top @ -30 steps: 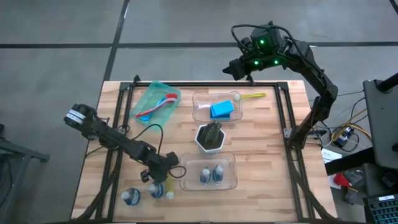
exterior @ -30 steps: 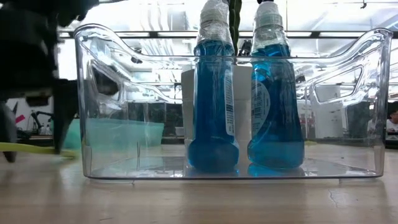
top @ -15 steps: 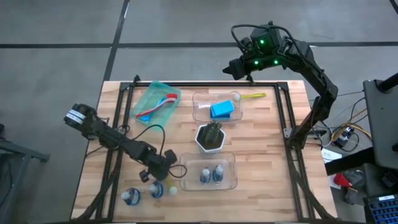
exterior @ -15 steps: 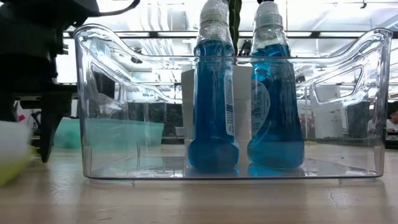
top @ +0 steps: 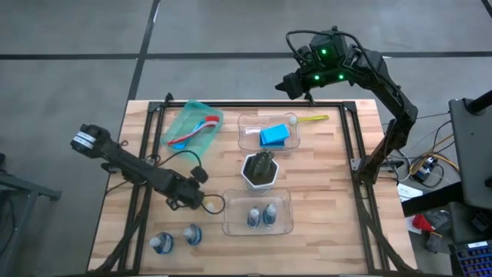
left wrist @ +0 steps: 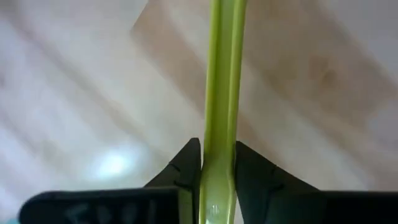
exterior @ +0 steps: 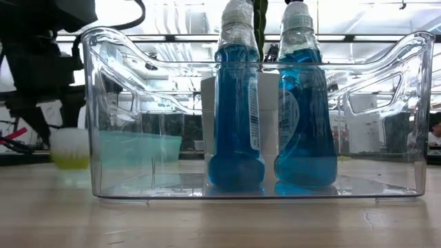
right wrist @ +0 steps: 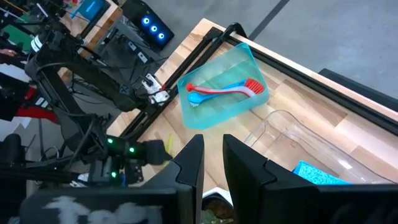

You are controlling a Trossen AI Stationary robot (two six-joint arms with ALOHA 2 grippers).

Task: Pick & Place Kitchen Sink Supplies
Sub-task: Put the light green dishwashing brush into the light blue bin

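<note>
My left gripper [top: 184, 201] is over the near left part of the table, shut on a slim yellow-green brush [left wrist: 221, 93]. The brush's white-bristled head [exterior: 69, 148] shows in the low view, left of the near bin. Two bottles of blue liquid [top: 257, 217] stand upright in the near clear bin [top: 286, 201]. Two more bottles [top: 161, 244] [top: 192, 235] stand on the table by the near edge. A blue sponge [top: 274, 136] lies in the far clear bin. My right gripper [right wrist: 212, 168] is empty, with a narrow gap between its fingers, above the table's far edge. My left gripper pinches the brush's yellow-green handle [left wrist: 219, 177] between its two fingers. The handle runs on straight ahead, out past the fingertips. The head is low beside the near bin; I cannot tell whether it touches the table.
A white hexagonal pot with a dark plant [top: 260, 169] stands between the two bins. A green tray [top: 201, 111] at the far left holds a red and a blue brush. A yellow brush [top: 311, 119] lies by the far bin's right rim. A black frame runs around the tabletop.
My left gripper has gone up and toward the table's far and left edges, away from the two loose bottles, taking the yellow-green brush with it. In the low view the brush's head has gone from close in front to farther back beside the near bin.
</note>
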